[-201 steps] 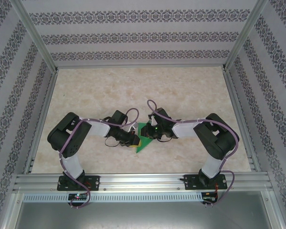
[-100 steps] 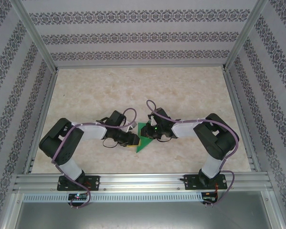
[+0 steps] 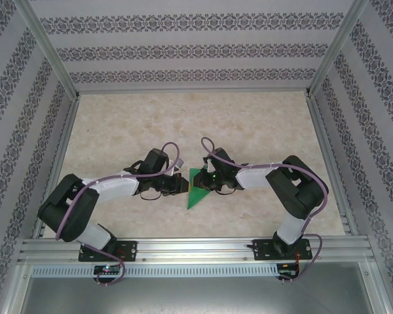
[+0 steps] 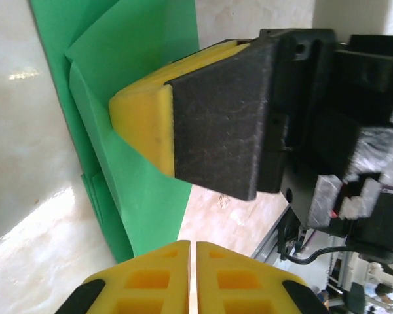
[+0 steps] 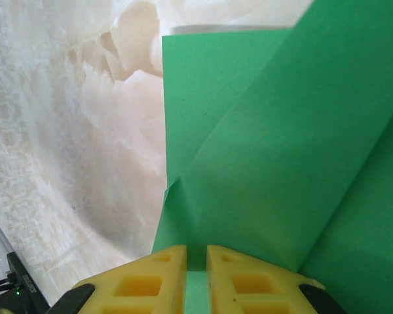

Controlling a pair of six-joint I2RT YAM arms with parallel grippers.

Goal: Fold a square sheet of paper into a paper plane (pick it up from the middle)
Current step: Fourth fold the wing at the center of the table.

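marble table (image 3: 262, 124), green paper (image 3: 195, 196) tip pts to near edge

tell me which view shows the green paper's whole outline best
Top external: the green paper shows most of its pointed outline, though small. Left wrist gives a close-up of layered folds; right wrist a creased stretch, edges cropped.

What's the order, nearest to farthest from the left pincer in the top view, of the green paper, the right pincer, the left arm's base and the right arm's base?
1. green paper, right beside the left pincer, on its right.
2. right pincer, just across the paper.
3. left arm's base, near edge, left.
4. right arm's base, near edge, right.
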